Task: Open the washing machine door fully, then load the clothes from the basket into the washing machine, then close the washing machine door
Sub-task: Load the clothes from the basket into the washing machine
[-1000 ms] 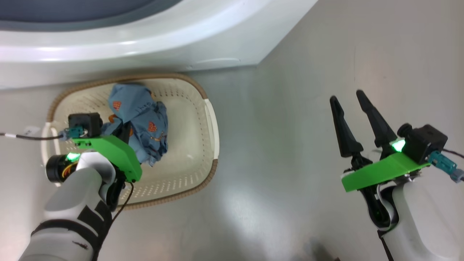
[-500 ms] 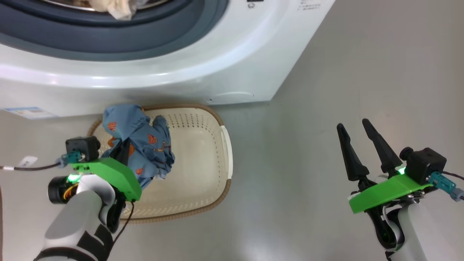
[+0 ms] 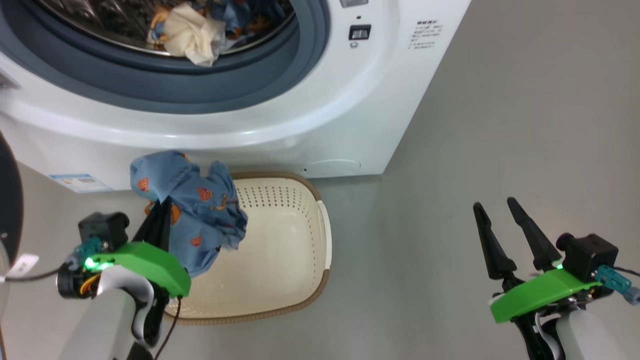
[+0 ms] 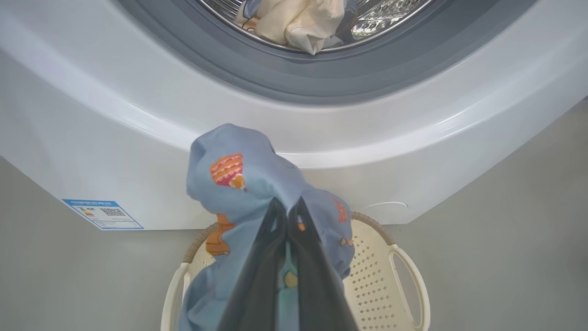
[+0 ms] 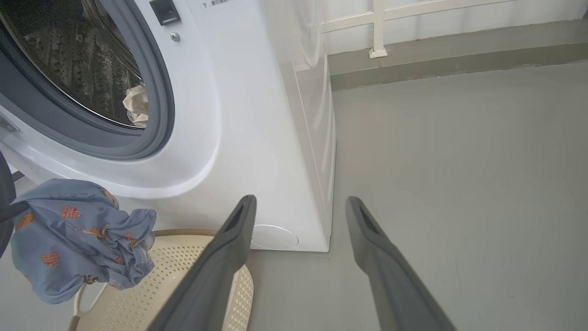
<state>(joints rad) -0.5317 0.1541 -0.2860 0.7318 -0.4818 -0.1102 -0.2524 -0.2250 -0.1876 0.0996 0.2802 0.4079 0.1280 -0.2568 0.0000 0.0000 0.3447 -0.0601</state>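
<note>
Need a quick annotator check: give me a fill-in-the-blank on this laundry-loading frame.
The left gripper is shut on a ____ garment with orange prints.
The right gripper is open and holds ____.
The washing machine door stands ____.
Missing words: blue; nothing; open.

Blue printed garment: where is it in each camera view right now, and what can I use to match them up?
Head view: blue printed garment at lower left, hanging from the left gripper above the basket.
Left wrist view: garment lower centre, draped over the shut fingers.
Right wrist view: garment lower left corner.
Shared landmark: the cream basket, beneath it in all three.
</note>
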